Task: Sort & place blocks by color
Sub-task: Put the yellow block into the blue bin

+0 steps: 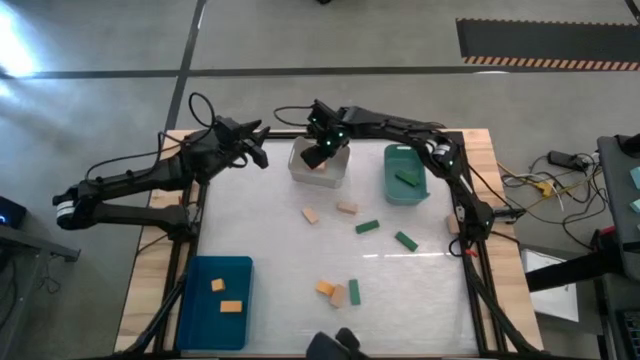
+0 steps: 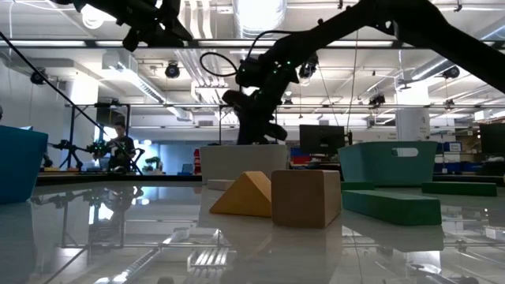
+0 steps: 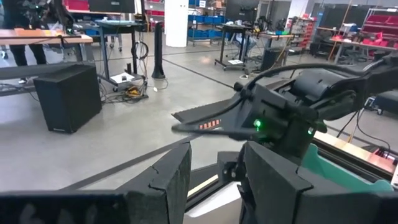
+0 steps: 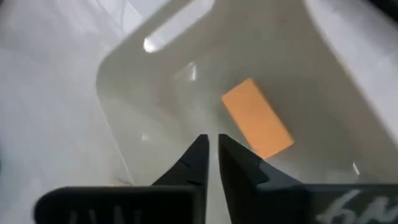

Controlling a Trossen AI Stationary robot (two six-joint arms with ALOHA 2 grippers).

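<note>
a: where is the right hand [image 4: 211,163]?
b: over the clear bin [image 4: 155,74], fingers nearly closed, grasping nothing. a tan block [image 4: 257,126] lies in the bin just under it.
a: and the left hand [image 3: 214,180]?
b: raised beside the bin, parted, empty.

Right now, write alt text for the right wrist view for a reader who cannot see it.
The right end effector, fingers nearly together and holding nothing, hangs over the clear bin. An orange block lies flat on the bin's floor just beyond the fingertips. A handle slot shows in the bin's far wall.
</note>
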